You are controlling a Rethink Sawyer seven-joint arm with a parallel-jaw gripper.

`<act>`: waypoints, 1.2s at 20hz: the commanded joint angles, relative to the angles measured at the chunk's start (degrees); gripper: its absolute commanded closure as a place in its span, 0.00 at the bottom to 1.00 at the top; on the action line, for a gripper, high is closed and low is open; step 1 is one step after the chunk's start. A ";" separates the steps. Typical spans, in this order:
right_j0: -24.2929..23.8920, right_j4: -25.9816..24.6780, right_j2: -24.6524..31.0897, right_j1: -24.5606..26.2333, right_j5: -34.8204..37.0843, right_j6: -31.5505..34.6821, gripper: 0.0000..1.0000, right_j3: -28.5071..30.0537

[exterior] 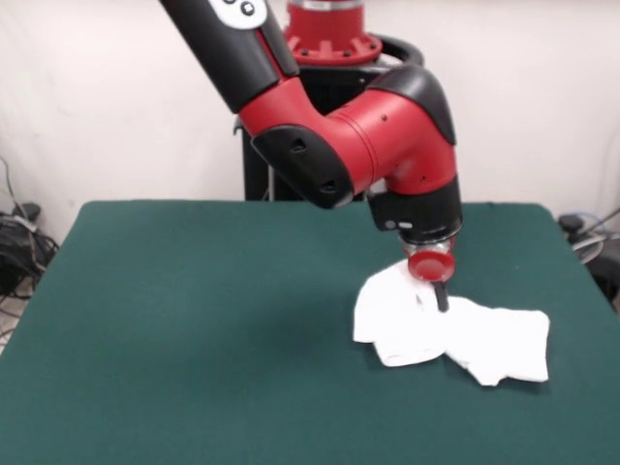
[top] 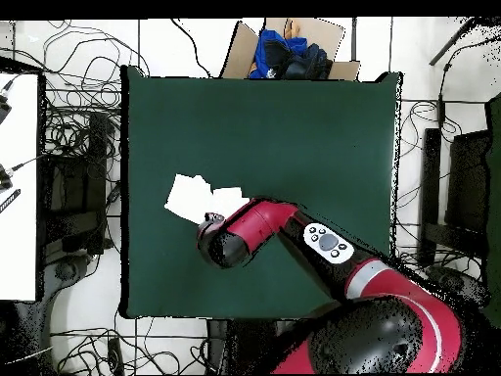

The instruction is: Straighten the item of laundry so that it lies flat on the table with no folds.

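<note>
The item of laundry (exterior: 450,331) is a small white T-shirt lying crumpled and folded on the dark green table (exterior: 194,310), right of the middle, plain white side up with no print showing. My gripper (exterior: 442,298) points straight down onto the middle of the shirt. Its dark fingers stand together as one narrow bar, pinched into a crease of the cloth. In the overhead view the shirt (top: 199,199) lies at the table's (top: 294,127) left middle. The arm's red wrist (top: 223,240) covers the shirt's near edge and hides the gripper.
The red and black arm (exterior: 339,136) reaches over the table from the pedestal (exterior: 329,39). A cardboard box (top: 289,49) with blue and black cloth stands beyond the far edge. A white desk (top: 20,186) and floor cables (top: 78,147) lie to the left.
</note>
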 commanded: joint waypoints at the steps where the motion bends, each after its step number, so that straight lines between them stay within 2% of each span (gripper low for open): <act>1: 0.28 -3.29 -2.54 3.39 1.62 -4.63 1.00 -5.65; 6: -0.44 -3.59 -1.25 2.42 0.16 -5.07 1.00 -4.72; 10: -2.28 -1.43 1.24 -4.20 0.14 -4.30 1.00 0.10; 16: -6.00 3.34 5.35 -12.45 4.34 -7.05 1.00 5.56; 24: -10.08 9.66 11.55 -18.62 7.90 -9.31 1.00 10.02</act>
